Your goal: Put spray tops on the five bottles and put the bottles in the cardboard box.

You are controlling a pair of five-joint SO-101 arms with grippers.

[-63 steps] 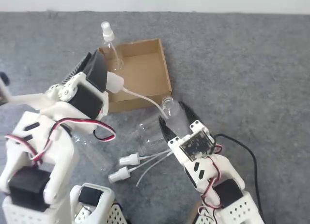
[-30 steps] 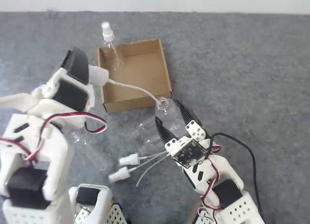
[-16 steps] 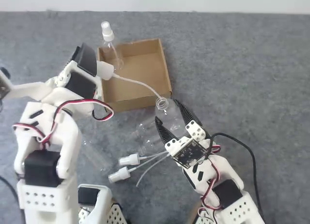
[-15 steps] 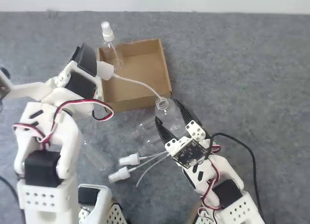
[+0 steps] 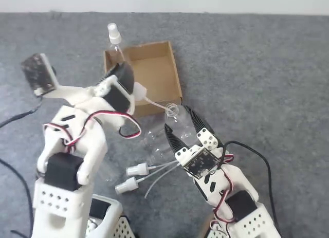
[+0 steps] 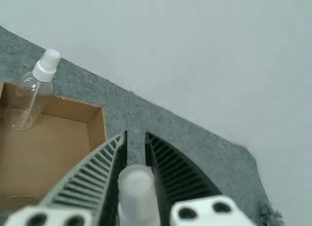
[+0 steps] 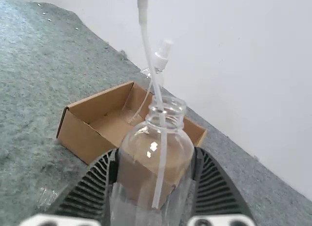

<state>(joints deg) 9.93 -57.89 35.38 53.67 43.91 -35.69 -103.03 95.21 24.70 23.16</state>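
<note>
A grey, carpet-like tabletop (image 5: pixel 257 68) carries everything here. The left gripper (image 6: pixel 135 137) hangs over the near edge of the open cardboard box (image 5: pixel 146 76). Its fingers pinch a white spray top (image 6: pixel 135 184), and the top's thin tube (image 5: pixel 154 103) runs out past the box's near right corner.

A capped bottle (image 5: pixel 115 42), clear with a white spray top on it, stands upright in the far left corner of the box.

In front of the box, on the side nearer the arms, clear bottles without tops (image 5: pixel 154 140) lie on their sides. They are hard to make out against the grey, perhaps two or three. Nearer still to the arms lie two loose spray tops (image 5: pixel 136 170), side by side, with their tubes trailing toward the right arm.

Just off the box's near right corner, the right gripper (image 7: pixel 155 155) holds an open bottle (image 7: pixel 156 138) upright, its fingers clamped on either side of the body. The tube dips through this bottle's neck and reaches down inside. The spray top itself sits above the neck, not seated.
</note>
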